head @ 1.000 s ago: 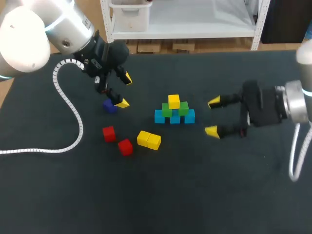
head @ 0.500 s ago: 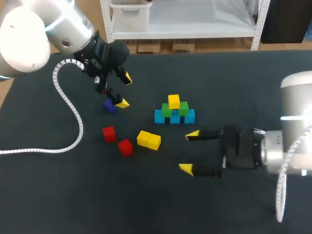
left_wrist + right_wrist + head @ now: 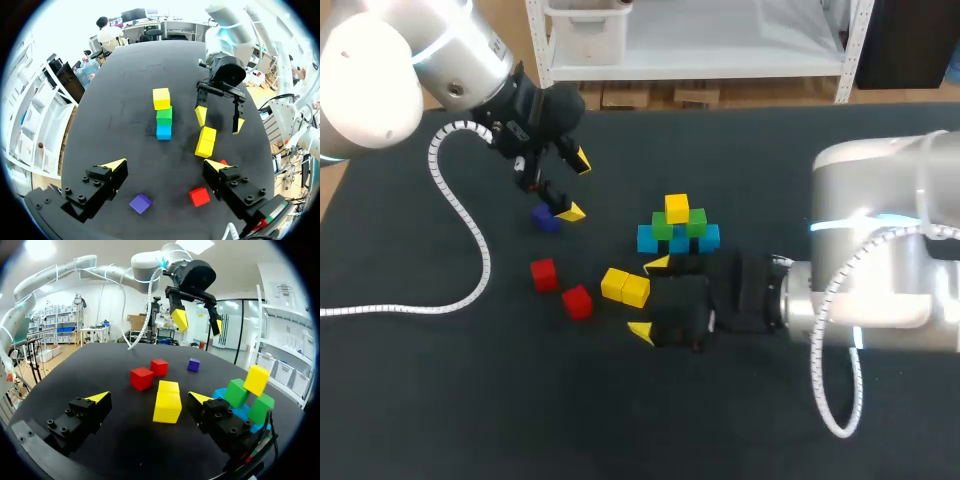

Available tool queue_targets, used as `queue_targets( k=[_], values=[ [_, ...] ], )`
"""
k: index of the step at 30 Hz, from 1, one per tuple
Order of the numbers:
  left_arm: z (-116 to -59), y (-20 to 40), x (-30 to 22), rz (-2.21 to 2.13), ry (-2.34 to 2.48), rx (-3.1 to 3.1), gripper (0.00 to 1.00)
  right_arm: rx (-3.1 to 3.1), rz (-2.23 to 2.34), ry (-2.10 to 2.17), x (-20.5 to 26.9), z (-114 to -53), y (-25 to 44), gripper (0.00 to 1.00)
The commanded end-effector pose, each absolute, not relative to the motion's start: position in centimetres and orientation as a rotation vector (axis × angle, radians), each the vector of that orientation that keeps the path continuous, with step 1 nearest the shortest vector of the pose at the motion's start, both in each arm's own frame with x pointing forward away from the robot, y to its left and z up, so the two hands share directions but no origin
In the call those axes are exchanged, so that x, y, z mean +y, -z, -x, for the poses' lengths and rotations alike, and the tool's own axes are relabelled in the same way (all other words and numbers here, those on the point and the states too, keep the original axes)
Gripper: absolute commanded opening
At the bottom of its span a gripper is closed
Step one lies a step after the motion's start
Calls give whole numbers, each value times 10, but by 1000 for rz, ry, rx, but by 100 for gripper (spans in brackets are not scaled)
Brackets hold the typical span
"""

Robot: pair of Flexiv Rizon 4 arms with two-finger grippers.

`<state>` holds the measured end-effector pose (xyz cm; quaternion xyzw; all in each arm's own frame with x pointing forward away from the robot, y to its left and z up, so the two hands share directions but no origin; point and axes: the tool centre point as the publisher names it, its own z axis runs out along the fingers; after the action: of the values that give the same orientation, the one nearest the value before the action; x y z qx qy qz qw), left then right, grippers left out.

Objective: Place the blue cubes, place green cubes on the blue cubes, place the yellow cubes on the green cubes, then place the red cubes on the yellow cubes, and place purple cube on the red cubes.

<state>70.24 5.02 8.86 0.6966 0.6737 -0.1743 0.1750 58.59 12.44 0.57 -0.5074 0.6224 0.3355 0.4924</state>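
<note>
Black table (image 3: pixel 440 400); loose cubes (image 3: pixel 625 287); blue-green-yellow stack (image 3: pixel 678 228)

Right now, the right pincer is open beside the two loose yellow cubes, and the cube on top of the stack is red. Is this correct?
Not quite. The top cube is yellow, not red: the head view shows it resting on the green cubes, while both red cubes lie loose, away from the stack. The rest holds: the right pincer is open beside the two loose yellow cubes.

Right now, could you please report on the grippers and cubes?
Left gripper open, over purple cube. Right gripper open, short of loose yellow cubes. Stack: one yellow cube on top. Nothing between.
</note>
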Motion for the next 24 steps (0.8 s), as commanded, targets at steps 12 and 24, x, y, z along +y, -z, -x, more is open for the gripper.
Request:
queue_targets(
  k=[12, 24],
  values=[
    [-704, -88, 51, -1976, 497, 1905, 100, 1540, 1176, -763, 130, -595, -4, 100],
    [-704, -88, 51, -1976, 497, 1905, 100, 1558, 1137, -747, 125, -597, 1, 91]
  ],
)
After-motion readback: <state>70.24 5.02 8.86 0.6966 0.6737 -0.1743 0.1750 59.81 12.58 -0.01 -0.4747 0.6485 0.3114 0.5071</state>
